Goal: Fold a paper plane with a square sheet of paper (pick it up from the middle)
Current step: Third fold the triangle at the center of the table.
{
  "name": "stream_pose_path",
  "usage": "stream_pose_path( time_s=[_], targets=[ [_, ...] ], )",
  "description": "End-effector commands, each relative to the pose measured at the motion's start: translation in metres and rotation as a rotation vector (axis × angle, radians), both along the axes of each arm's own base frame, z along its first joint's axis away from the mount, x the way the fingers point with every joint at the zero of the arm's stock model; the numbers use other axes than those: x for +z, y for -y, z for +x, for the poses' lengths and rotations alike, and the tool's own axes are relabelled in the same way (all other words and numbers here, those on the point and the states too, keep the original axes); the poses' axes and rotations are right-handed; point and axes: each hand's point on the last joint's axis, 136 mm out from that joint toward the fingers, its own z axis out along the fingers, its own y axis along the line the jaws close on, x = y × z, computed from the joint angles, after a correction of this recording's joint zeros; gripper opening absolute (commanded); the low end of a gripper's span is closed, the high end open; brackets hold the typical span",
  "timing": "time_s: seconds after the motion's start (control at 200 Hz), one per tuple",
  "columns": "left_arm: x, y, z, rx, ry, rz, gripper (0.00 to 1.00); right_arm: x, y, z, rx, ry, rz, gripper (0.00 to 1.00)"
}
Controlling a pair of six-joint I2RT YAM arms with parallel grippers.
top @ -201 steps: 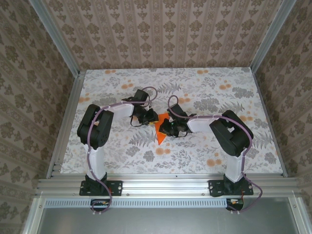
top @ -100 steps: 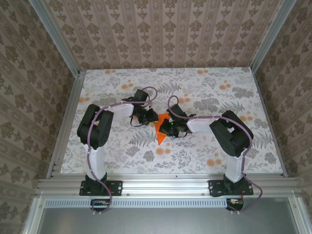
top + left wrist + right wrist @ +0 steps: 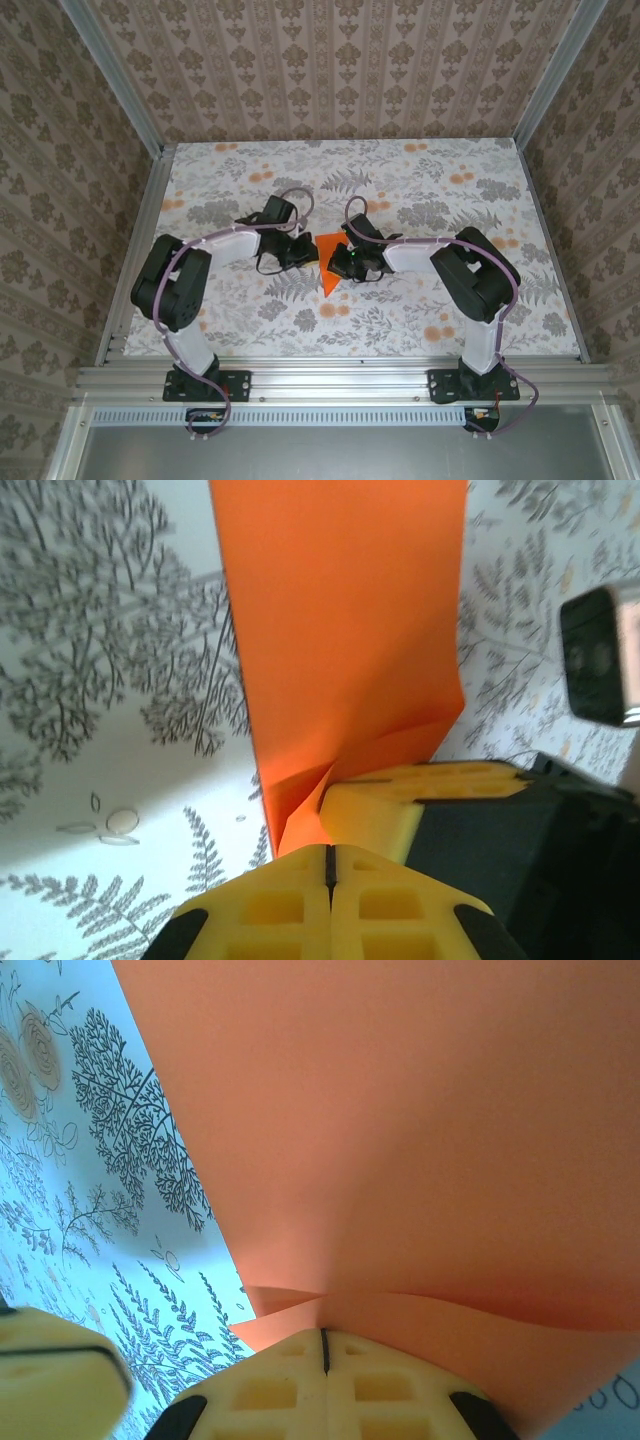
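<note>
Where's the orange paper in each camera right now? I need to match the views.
Top external: paper mid-picture, between left tool and right tool.
Left wrist: paper fills the upper middle, down to the left tool.
Right wrist: paper covers the upper right, down to the right tool.
Shared landmark: grey fern print beside the paper.

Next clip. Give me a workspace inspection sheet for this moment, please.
Surface: floral-print table cover, lying flat.
Job's things: orange paper, triangular from above, its point towards the near edge.
Clutter: nothing seen.
Grippers: left gripper shut on nothing, right gripper shut on the orange paper, close together.
Cables: purple cables run along both arms; no snag seen.
Surroundings: patterned walls, aluminium frame.
</note>
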Motion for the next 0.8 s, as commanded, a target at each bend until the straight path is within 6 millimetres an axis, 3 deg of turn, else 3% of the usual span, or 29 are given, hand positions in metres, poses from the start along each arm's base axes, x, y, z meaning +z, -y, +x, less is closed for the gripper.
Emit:
stream_pose_path(
  time_s=[0.0, 0.25, 0.53, 0.64, 0.795],
  targets=[
    [-0.004, 0.007, -0.007, -0.011, -0.024, -0.021, 0.03, -0.040, 0.036, -0.022, -0.057, -0.117, -0.175, 0.03],
    [-0.013, 0.019, -0.002, -0.020, -0.039, -0.022, 0.01, -0.040, 0.035, -0.022, -0.056, -0.120, -0.168, 0.03],
    [-0.037, 0.013, -0.004, -0.008, -0.077, 0.053, 0.00, -0.037, 0.031, -0.021, -0.045, -0.112, -0.149, 0.03],
    [-0.048, 0.006, -0.004, 0.007, -0.094, 0.104, 0.00, -0.025, 0.023, -0.016, -0.025, -0.073, -0.100, 0.04],
    [-0.059, -0.002, -0.009, 0.013, -0.116, 0.158, 0.00, 0.007, 0.005, -0.009, 0.045, 0.022, 0.020, 0.05]
  ],
)
